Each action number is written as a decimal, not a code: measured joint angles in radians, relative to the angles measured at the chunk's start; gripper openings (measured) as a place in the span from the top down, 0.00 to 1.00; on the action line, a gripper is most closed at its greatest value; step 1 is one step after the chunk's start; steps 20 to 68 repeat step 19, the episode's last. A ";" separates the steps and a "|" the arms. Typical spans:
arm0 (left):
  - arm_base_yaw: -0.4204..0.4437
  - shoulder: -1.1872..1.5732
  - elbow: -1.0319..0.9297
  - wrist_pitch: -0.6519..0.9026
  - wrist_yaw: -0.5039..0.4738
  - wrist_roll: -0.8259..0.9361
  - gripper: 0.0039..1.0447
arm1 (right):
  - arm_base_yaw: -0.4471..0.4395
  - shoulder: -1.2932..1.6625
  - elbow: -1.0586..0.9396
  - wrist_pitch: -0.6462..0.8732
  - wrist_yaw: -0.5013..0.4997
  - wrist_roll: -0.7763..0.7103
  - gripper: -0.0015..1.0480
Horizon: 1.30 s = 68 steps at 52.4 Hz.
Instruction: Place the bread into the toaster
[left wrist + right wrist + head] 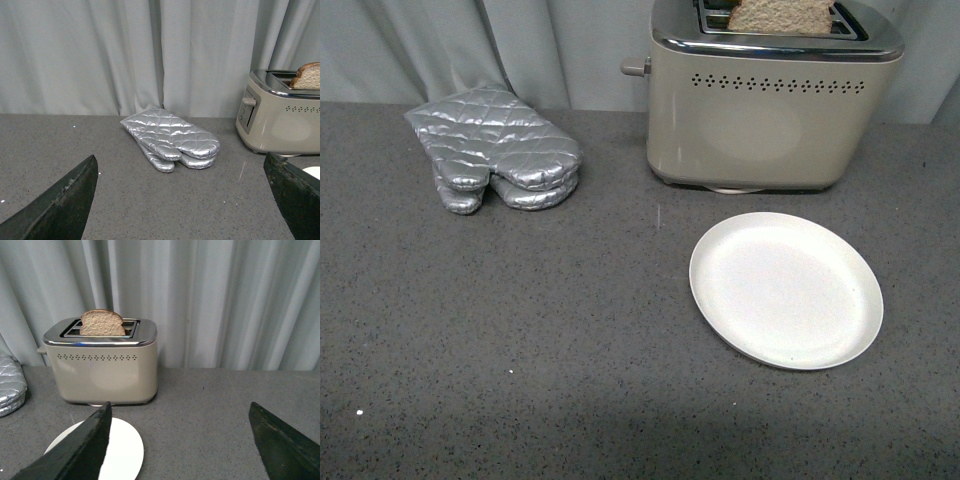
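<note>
At the back of a dark grey speckled countertop (520, 350), against a pale curtain (100, 50), stands the beige toaster (770, 125) with its chrome top and row of small vent holes. The bread (780, 14) sits upright in one of the toaster's slots, its rounded brown-crusted top poking above the chrome — the right wrist view shows it in the slot nearer that camera. Just in front of the toaster lies a white round plate (785, 290), bare. Well to the left of the toaster, a pair of silver quilted oven mitts (495, 150) rests stacked. The left gripper (182, 200) and the right gripper (180, 445) each hover with fingers spread wide apart — holding nothing.
</note>
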 joint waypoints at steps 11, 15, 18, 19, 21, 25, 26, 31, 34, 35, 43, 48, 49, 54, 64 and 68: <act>0.000 0.000 0.000 0.000 0.000 0.000 0.06 | 0.000 0.000 0.000 0.000 0.000 0.003 0.10; 0.000 0.000 0.000 0.000 0.000 0.000 0.06 | 0.000 0.000 0.000 0.000 0.000 0.004 0.09; 0.000 0.000 0.000 0.000 0.000 0.000 0.06 | 0.000 0.000 0.000 0.000 0.000 0.004 0.09; 0.000 0.000 0.000 0.000 0.000 0.000 0.06 | 0.000 0.000 0.000 0.000 0.000 0.004 0.09; 0.000 0.000 0.000 0.000 0.000 0.000 0.06 | 0.000 0.000 0.000 0.000 0.000 0.004 0.09; 0.000 0.000 0.000 0.000 0.000 0.000 0.06 | 0.000 0.000 0.000 0.000 0.000 0.004 0.09; 0.000 0.000 0.000 0.000 0.000 0.000 0.06 | 0.000 0.000 0.000 0.000 0.000 0.004 0.09; 0.000 0.000 0.000 0.000 0.000 0.000 0.06 | 0.000 0.000 0.000 0.000 0.000 0.004 0.09; 0.000 0.000 0.000 0.000 0.000 0.000 0.06 | 0.000 0.000 0.000 0.000 0.000 0.004 0.09; 0.000 0.000 0.000 0.000 0.000 0.000 0.06 | 0.000 0.000 0.000 0.000 0.000 0.004 0.09; 0.000 0.000 0.000 0.000 0.000 0.000 0.06 | 0.000 0.000 0.000 0.000 0.000 0.004 0.09; 0.000 0.000 0.000 0.000 0.000 0.000 0.06 | 0.000 0.000 0.000 0.000 0.000 0.004 0.09; 0.000 0.000 0.000 0.000 0.000 0.000 0.06 | 0.000 0.000 0.000 0.000 0.000 0.004 0.09; 0.000 0.000 0.000 0.000 0.000 0.000 0.06 | 0.000 0.000 0.000 0.000 0.000 0.004 0.09; 0.000 0.000 0.000 0.000 0.000 0.000 0.06 | 0.000 0.000 0.000 0.000 0.000 0.004 0.09; 0.000 0.000 0.000 0.000 0.000 0.000 0.06 | 0.000 0.000 0.000 0.000 0.000 0.004 0.09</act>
